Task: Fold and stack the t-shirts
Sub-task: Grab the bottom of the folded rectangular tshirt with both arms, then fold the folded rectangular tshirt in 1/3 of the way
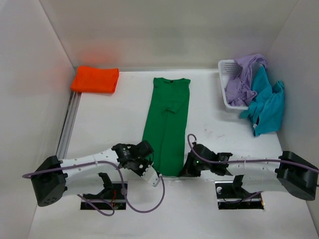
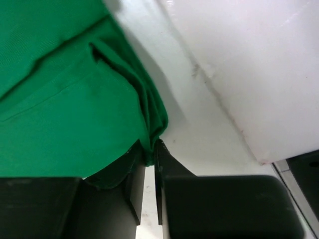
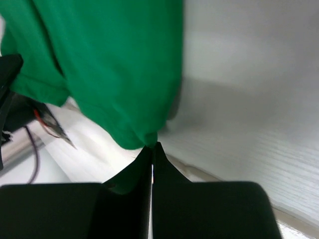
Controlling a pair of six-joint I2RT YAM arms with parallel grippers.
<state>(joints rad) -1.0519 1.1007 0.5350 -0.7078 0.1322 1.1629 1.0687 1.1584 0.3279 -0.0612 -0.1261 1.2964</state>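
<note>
top external: the green t-shirt [image 1: 167, 127] lies flat on the table [image 1: 114, 124] as a long narrow strip, collar at the far end and hem at the near end between the two arms. the left gripper [image 1: 151, 168] sits at the hem's left corner and the right gripper [image 1: 188, 168] at its right corner. the orange t-shirt [image 1: 95, 79] lies folded at the far left corner. the lavender t-shirt [image 1: 241, 79] and the teal t-shirt [image 1: 266, 104] spill over the white basket [image 1: 224, 82] at the far right. bare table runs along both sides of the strip, and the basket and side walls are well apart from it, so carrying the hem toward the collar looks unobstructed.

left wrist: the left gripper [image 2: 151, 149] has its jaws closed on a layered corner of the green t-shirt [image 2: 65, 99], with several folded edges bunched at the tips. the cloth looks thin, limp and light. i judge the layers could slide over each other, so the pinch needs to catch all of them.

right wrist: the right gripper [image 3: 151, 148] has its jaws pressed together with the green t-shirt [image 3: 114, 64] nipped right at the tips. the bite looks shallow here, and a quick pull might free the corner. both corners should probably travel level so the fold stays square.
</note>
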